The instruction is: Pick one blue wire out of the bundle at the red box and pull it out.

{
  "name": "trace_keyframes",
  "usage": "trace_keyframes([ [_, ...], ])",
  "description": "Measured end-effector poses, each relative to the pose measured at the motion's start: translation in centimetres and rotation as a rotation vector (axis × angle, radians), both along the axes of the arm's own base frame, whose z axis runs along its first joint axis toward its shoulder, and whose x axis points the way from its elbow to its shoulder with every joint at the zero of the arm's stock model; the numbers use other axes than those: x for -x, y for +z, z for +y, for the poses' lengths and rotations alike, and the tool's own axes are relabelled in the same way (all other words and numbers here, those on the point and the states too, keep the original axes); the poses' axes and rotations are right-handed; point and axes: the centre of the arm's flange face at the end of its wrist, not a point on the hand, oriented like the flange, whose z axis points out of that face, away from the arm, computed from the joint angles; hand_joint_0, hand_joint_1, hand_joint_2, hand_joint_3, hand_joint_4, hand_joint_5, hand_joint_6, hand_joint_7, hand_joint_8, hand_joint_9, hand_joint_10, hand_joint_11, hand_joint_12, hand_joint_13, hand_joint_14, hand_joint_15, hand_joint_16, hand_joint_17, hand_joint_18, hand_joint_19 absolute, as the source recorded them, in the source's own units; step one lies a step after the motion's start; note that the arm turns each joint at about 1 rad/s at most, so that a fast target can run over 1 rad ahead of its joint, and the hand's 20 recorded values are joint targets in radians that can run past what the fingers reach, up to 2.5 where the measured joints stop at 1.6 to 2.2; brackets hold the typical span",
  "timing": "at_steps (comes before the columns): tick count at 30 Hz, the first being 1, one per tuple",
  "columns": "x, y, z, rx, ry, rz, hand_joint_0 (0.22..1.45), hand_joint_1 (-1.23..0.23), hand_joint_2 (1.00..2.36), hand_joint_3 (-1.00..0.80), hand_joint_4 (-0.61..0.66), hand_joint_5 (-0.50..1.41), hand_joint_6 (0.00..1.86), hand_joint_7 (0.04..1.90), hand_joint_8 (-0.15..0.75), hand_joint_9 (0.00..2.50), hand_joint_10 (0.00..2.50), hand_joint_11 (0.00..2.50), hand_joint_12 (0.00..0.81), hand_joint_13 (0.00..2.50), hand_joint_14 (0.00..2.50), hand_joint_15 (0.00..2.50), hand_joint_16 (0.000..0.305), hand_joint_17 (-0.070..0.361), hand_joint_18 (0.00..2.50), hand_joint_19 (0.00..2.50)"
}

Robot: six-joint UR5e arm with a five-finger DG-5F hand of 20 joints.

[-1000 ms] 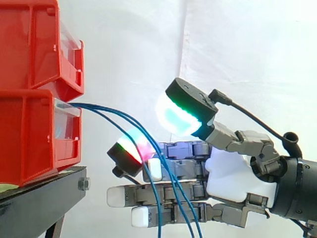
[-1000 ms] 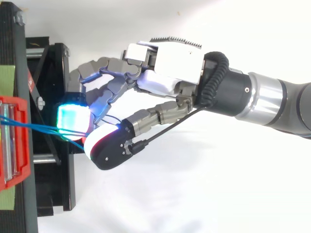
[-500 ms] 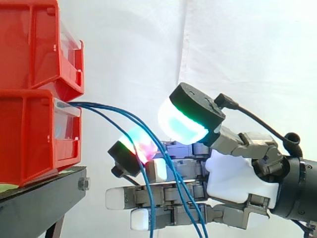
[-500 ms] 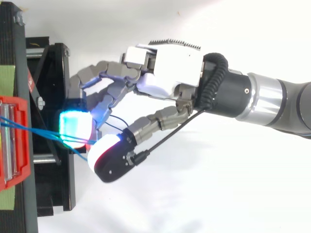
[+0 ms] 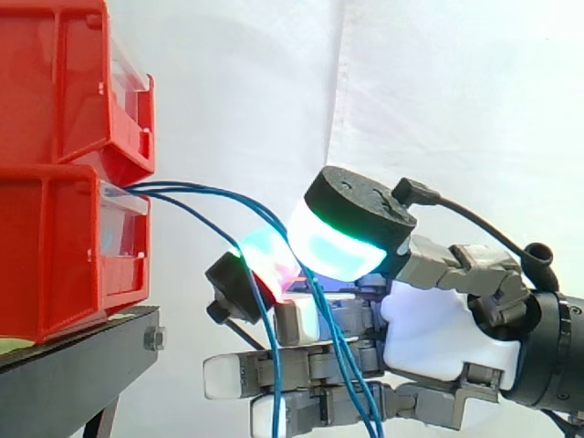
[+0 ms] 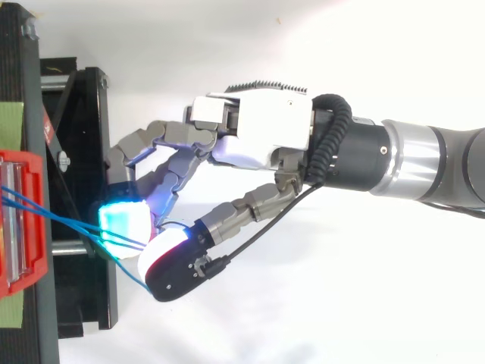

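Note:
Three thin blue wires [image 5: 205, 203] leave the clear front of the lower red box [image 5: 55, 255] and arc right and down in the side view. My hand [image 5: 438, 328] is level with them, right of the box. Its thumb pad [image 5: 338, 246] glows cyan-green and presses against a curled finger's red-green pad [image 5: 269, 255], with blue wire caught between them. How many wires lie in the pinch I cannot tell. The other fingers stretch straight toward the box below. From above, the wires [image 6: 68, 222] run from the box [image 6: 36, 258] over the cyan pad [image 6: 125, 222] of the hand [image 6: 265, 133].
A second red bin [image 5: 64, 82] is stacked on the lower one. Both stand on a black stand [image 5: 82, 365] at the left, whose frame [image 6: 83, 152] lies under the fingertips in the top view. A white curtain hangs behind. The arm enters from the right.
The thumb has come down onto the curled finger's pad, closing the gap around the wires. In the top view the hand has shifted toward the lower edge, dragging the wires with it.

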Motion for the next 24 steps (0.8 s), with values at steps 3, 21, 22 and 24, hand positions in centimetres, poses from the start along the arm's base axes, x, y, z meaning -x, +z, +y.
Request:
trace_keyframes([
  [3,0.03,-0.04,0.0,-0.007,0.002,0.003,0.57,-0.78,1.01,-0.18,0.12,-0.11,0.88,1.14,0.316,1.14,0.02,0.68,0.433,0.75,0.01,0.38,0.062,0.139,0.72,0.52],
  [21,0.11,-0.18,-0.02,-0.022,0.005,0.012,0.62,-0.87,1.02,-0.1,0.05,-0.12,0.89,1.27,0.264,1.14,0.02,0.78,0.372,0.75,0.02,0.4,0.049,0.11,0.68,0.53],
  [22,0.12,-0.18,-0.02,-0.022,0.005,0.012,0.63,-0.88,1.02,-0.1,0.04,-0.13,0.9,1.28,0.264,1.13,0.02,0.8,0.369,0.75,0.02,0.41,0.049,0.109,0.68,0.53],
  [24,0.11,-0.18,-0.02,-0.022,0.005,0.012,0.65,-0.89,1.02,-0.11,0.02,-0.13,0.91,1.26,0.263,1.11,0.02,0.81,0.36,0.73,0.02,0.41,0.047,0.107,0.66,0.53],
])
